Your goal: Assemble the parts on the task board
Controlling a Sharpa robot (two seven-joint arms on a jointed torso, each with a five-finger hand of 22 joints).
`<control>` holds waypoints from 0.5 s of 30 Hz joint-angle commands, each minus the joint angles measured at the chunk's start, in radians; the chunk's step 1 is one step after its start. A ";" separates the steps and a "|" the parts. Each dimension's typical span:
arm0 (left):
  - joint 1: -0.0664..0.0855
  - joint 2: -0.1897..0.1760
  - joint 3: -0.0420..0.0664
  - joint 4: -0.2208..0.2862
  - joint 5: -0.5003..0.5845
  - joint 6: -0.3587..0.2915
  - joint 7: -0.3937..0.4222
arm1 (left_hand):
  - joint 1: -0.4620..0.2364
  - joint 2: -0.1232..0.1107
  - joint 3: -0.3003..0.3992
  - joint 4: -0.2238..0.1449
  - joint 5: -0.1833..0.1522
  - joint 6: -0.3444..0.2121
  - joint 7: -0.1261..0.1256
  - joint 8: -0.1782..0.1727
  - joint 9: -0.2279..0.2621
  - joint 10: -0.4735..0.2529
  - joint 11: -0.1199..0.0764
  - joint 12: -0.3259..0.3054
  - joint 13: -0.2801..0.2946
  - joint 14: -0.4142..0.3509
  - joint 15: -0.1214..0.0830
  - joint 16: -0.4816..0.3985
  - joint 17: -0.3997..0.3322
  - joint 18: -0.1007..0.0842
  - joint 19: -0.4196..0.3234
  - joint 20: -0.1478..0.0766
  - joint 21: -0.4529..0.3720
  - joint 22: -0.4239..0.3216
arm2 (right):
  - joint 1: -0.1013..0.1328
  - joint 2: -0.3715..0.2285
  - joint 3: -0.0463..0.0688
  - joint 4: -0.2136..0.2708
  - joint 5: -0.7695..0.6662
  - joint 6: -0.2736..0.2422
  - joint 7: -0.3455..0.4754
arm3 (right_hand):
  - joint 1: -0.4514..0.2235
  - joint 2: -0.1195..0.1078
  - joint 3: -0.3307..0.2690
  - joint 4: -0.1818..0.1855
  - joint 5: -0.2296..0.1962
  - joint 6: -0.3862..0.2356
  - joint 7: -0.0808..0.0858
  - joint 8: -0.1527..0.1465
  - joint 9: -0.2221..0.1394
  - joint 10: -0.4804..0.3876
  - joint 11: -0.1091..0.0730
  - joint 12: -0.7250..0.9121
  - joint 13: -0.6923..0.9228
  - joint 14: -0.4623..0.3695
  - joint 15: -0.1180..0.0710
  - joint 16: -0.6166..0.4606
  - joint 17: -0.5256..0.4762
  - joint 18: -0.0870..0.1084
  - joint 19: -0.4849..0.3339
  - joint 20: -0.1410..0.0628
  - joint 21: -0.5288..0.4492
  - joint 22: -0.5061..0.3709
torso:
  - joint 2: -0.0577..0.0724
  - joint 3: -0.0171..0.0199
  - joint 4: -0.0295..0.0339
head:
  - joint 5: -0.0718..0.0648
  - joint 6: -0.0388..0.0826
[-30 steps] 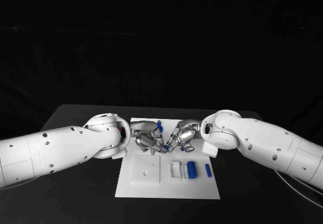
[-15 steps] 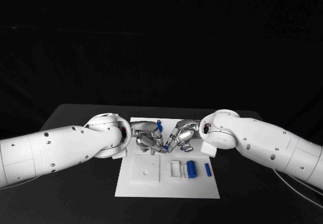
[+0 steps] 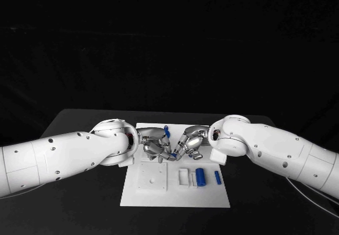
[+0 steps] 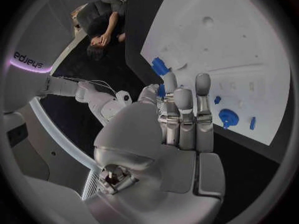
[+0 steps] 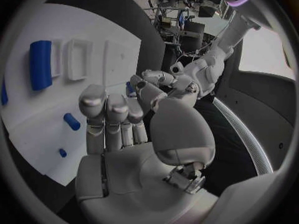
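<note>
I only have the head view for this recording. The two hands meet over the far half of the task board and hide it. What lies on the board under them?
Observer: The left wrist view shows a round blue part lying on the task board, beside the fingers of the left hand.
Operator: Anything near the right hand?
Observer: The right wrist view shows a short blue peg lying on the board beside the right hand, apart from its fingers.
Operator: Is the blue bit between the hands gripped?
Observer: In the left wrist view that blue bit sits between the left thumb and a finger. I cannot tell whether it is gripped.
</note>
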 commanded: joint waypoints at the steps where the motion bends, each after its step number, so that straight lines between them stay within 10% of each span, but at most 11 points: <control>1: 0.000 0.010 0.002 0.003 0.032 -0.020 -0.001 | -0.008 -0.015 -0.008 -0.001 -0.008 -0.011 -0.001 -0.007 -0.003 -0.003 -0.002 0.003 0.000 0.003 0.000 0.005 0.001 0.016 -0.003 -0.001 0.005 0.020 | 0.000 0.012 0.000 0.017 0.025 0.019 0.037 | -0.003 0.003 0.000 0.007 0.003 0.008 0.002 0.006 0.002 -0.009 0.000 -0.002 0.001 -0.005 -0.001 0.000 0.001 -0.004 0.025 -0.005 0.002 0.101 | 0.000 0.0004 -0.0002 | -0.002 0.000; 15: 0.000 0.016 0.002 0.001 0.052 -0.024 -0.006 | -0.004 -0.010 -0.007 -0.008 -0.006 -0.012 -0.001 -0.004 -0.003 -0.003 -0.003 0.003 -0.001 0.005 -0.001 0.006 0.001 0.017 -0.003 -0.002 0.008 0.020 | 0.000 0.021 -0.003 0.014 0.024 0.008 0.034 | -0.003 0.003 0.003 0.007 0.004 0.007 0.003 0.006 0.002 -0.009 0.001 -0.002 0.001 -0.005 0.000 0.000 0.002 -0.004 0.024 -0.004 0.002 0.101 | 0.000 0.0004 0.0005 | -0.007 -0.004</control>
